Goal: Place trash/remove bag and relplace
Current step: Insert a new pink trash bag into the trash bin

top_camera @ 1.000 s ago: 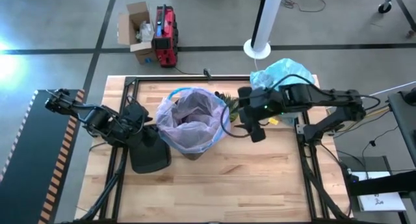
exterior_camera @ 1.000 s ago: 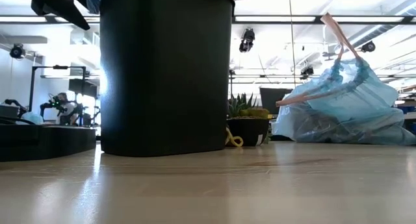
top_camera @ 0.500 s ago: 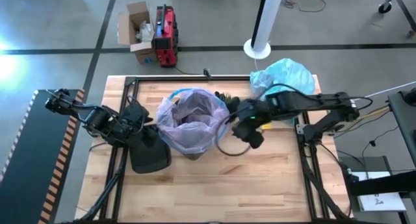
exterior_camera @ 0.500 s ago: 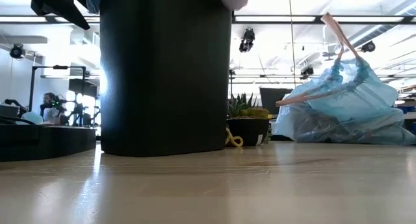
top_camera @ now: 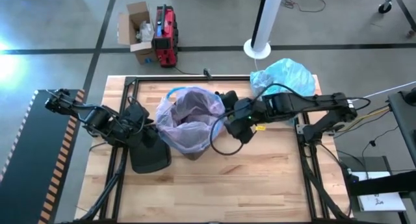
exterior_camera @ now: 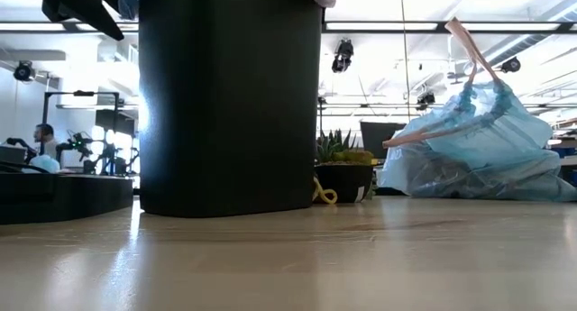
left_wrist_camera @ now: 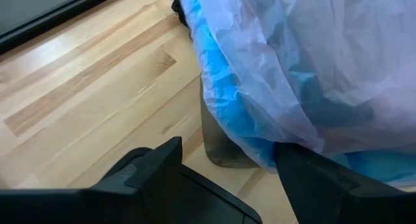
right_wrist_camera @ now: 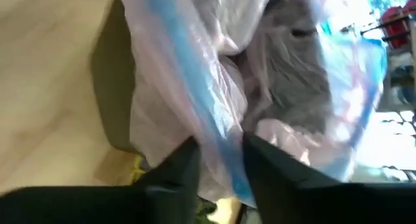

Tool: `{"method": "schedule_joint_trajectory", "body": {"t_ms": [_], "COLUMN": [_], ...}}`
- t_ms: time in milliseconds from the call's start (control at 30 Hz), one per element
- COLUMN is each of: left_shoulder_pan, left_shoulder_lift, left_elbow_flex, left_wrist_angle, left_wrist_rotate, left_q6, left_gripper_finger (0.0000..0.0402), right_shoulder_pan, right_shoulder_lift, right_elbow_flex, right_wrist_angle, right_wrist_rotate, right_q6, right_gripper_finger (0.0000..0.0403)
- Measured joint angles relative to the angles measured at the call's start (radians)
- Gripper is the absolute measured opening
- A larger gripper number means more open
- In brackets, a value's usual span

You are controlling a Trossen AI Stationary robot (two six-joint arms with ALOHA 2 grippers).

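Closing on pink liner (right_wrist_camera: 195, 87) rim: right hand (right_wrist_camera: 218, 149) | left hand (left_wrist_camera: 224, 165) apart

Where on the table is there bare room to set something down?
The near half of the wooden table, in front of the bin, is bare wood from frame to frame. The back strip is crowded: the tied blue bag, the potted plant, and the right pincer at the pink liner's rim. The left pincer flanks the bin's other side.
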Motion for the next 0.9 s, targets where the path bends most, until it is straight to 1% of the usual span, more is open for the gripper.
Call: {"method": "schedule_joint_trajectory", "body": {"t_ms": [133, 167, 233, 433, 467, 533, 600, 700, 833, 900], "left_shoulder_pan": [-0.001, -0.001, -0.001, -0.001, -0.001, -0.001, -0.001, -0.001, -0.001, -0.001], "left_shoulder_lift": [0.0, 0.0, 0.0, 0.0, -0.001, -0.004, -0.009, -0.015, -0.016, -0.014], "left_elbow_flex": [0.0, 0.0, 0.0, 0.0, 0.0, 0.0, 0.002, 0.02, 0.044, 0.048], "left_wrist_angle": [0.01, 0.014, 0.016, 0.021, 0.022, 0.023, 0.024, 0.025, 0.012, 0.008], "left_wrist_rotate": [0.002, 0.002, 0.002, 0.002, 0.002, 0.002, 0.008, 0.02, 0.021, 0.02], "left_q6": [0.0, 0.0, 0.003, 0.008, 0.008, 0.008, 0.003, 0.001, 0.001, 0.001], "left_gripper_finger": [0.0221, 0.0219, 0.0214, 0.0204, 0.0202, 0.02, 0.0197, 0.0196, 0.02, 0.0202], "right_shoulder_pan": [-0.003, -0.002, -0.002, -0.045, -0.053, -0.07, -0.082, -0.098, -0.114, -0.119], "right_shoulder_lift": [-0.004, -0.007, -0.016, -0.007, 0.001, 0.021, 0.044, 0.066, 0.04, 0.019], "right_elbow_flex": [0.004, 0.011, 0.029, 0.049, 0.043, 0.023, -0.004, -0.032, -0.037, -0.037], "right_wrist_angle": [0.006, 0.01, 0.074, 0.26, 0.287, 0.309, 0.303, 0.235, 0.178, 0.148], "right_wrist_rotate": [0.033, 0.034, 0.06, 0.051, 0.044, -0.001, -0.021, -0.02, -0.023, -0.029], "right_q6": [-0.018, -0.021, -0.011, 0.037, 0.049, 0.066, 0.067, 0.068, 0.086, 0.089], "right_gripper_finger": [0.0024, 0.0012, 0.0012, 0.0003, 0.0003, 0.0001, 0.0001, 0.0001, 0.0002, 0.0008]}}
